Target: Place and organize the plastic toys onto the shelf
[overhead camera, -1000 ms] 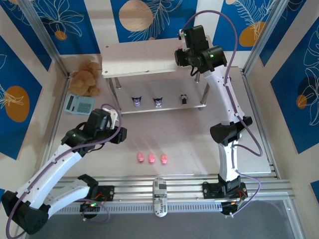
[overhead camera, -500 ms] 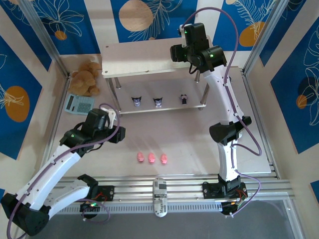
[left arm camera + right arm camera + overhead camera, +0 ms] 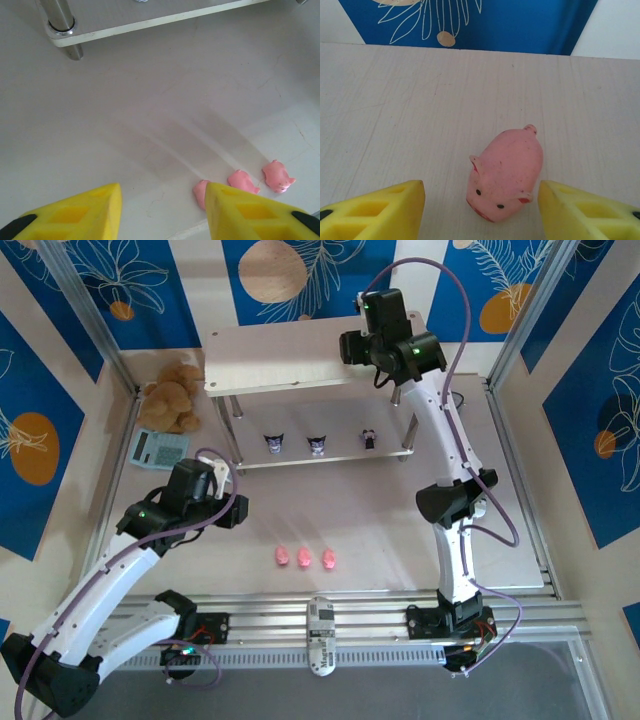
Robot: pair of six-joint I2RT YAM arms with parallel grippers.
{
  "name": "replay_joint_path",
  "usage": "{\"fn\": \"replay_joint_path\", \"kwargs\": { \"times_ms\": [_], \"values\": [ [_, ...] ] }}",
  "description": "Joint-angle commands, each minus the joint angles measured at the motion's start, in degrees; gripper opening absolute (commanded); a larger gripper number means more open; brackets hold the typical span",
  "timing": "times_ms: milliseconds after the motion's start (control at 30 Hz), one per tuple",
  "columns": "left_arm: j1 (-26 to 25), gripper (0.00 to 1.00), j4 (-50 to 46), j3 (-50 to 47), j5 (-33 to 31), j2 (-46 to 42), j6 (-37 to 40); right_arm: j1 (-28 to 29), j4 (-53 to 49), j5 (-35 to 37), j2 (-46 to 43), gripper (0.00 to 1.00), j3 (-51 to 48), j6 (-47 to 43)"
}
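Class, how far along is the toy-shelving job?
Done: three dark figurines stand on the shelf's lower board; one pink pig lies on the top board. In hand: nothing; the right gripper straddles that pig, open. Left: three pink pigs on the table near the open left gripper.

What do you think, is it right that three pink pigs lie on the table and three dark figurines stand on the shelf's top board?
Not quite. The top external view shows the three dark figurines standing on the lower board of the shelf, not the top one. Three pink pigs do lie on the table.
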Motion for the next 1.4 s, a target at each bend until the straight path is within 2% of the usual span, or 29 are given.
{"fn": "replay_joint_path", "kwargs": {
  "times_ms": [0, 67, 333, 467, 767, 1367],
  "values": [
    [0.9, 0.48, -1.2, 0.3, 0.8, -1.3, 0.8, -0.3, 1.4, 0.6, 1.1, 0.6, 1.8, 1.0],
    [1.1, 0.48, -1.4, 0.1, 0.8, -1.4, 0.8, -0.5, 1.5, 0.3, 1.4, 0.57, 2.0, 1.2],
    [1.7, 0.48, -1.5, -0.3, 0.8, -1.7, 1.0, -0.6, 0.4, 0.0, 1.3, 0.37, 2.1, 1.2],
    [1.9, 0.48, -1.4, -0.5, 1.0, -1.7, 1.0, -0.6, -1.2, -0.7, 0.3, 0.31, 1.9, 0.6],
    [1.9, 0.48, -1.1, -0.7, 1.4, -2.0, 0.5, -1.2, -3.9, -4.2, -5.1, 0.29, -1.9, -1.7],
    [2.0, 0.48, -1.9, -0.3, 1.3, -3.1, 0.0, -2.2, -6.9, -12.6, -5.5, 0.28, -4.8, -3.1]
  ]
}}
